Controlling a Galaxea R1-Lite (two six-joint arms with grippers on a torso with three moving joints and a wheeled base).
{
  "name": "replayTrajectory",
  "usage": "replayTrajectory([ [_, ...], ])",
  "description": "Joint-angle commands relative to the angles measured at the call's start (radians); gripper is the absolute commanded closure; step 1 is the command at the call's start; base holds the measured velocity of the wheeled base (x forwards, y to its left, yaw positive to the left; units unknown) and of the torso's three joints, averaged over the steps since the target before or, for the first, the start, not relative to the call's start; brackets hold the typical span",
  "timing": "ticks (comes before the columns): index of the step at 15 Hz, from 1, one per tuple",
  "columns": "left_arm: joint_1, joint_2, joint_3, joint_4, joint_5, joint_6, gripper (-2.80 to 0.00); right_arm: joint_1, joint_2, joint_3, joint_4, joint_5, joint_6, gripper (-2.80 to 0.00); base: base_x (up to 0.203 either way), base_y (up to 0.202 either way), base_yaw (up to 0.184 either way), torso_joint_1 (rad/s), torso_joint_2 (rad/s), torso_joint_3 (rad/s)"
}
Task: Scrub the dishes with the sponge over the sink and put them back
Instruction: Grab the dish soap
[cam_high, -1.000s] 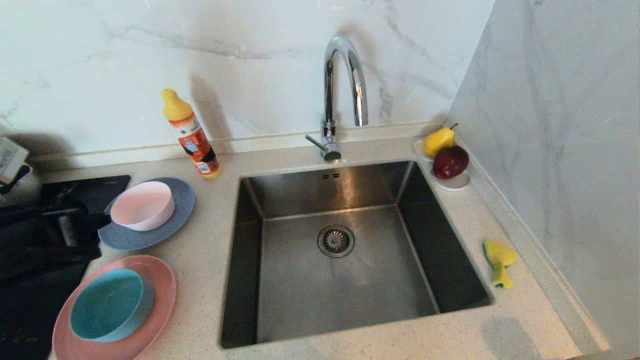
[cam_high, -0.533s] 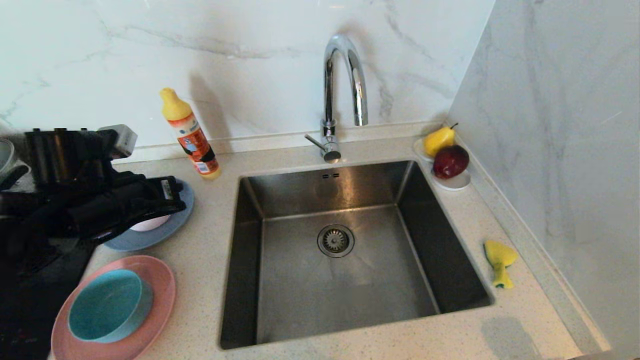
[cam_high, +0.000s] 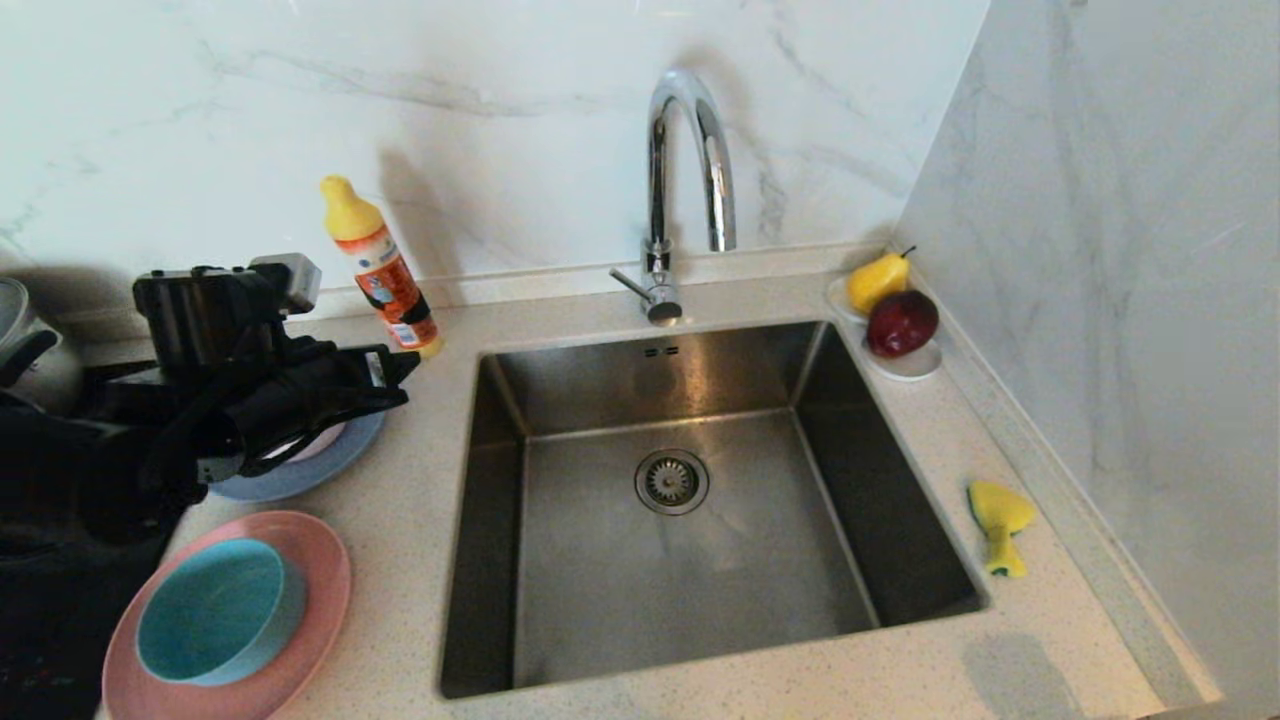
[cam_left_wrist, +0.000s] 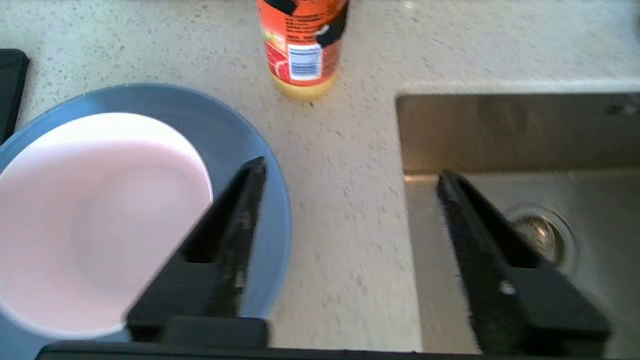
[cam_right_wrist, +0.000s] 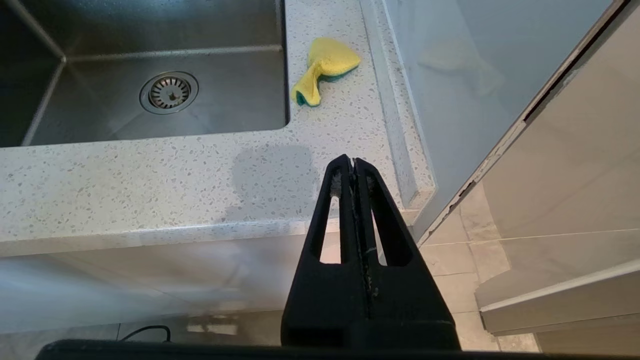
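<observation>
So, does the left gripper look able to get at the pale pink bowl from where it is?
Probably yes: the left gripper hangs open just beside the pale pink bowl, which sits uncovered on the grey-blue plate, nothing between them.

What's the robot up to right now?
Left gripper open above grey-blue plate, empty. Right gripper shut, parked. Sponge untouched. Nothing blocking.

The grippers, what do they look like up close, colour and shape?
Both are matte black. The right gripper has two long tapering fingers, each with a slot cut through its tip half. The left gripper has the same wedge-shaped fingers. The left arm is black too, with a boxy grey-topped block on its wrist.
</observation>
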Motion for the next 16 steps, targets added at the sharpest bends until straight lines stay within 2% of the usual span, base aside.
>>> replayTrajectory([
  [1,0.001,0.082,-0.002,-0.113,0.021,-0.005,-2.80,0.000,0.000,0.000,0.000,0.000,0.000,0.00,0.000,0.000,0.000,0.000,0.00,0.000],
  [4,0.005,0.148,-0.020,-0.188,0.027,-0.004,-2.80,0.000,0.000,0.000,0.000,0.000,0.000,0.00,0.000,0.000,0.000,0.000,0.00,0.000],
  [11,0.023,0.260,-0.198,-0.195,0.027,-0.014,-2.80,0.000,0.000,0.000,0.000,0.000,0.000,0.00,0.000,0.000,0.000,0.000,0.00,0.000],
  [16,0.031,0.359,-0.318,-0.246,0.054,0.003,-2.80,0.000,0.000,0.000,0.000,0.000,0.000,0.00,0.000,0.000,0.000,0.000,0.00,0.000],
])
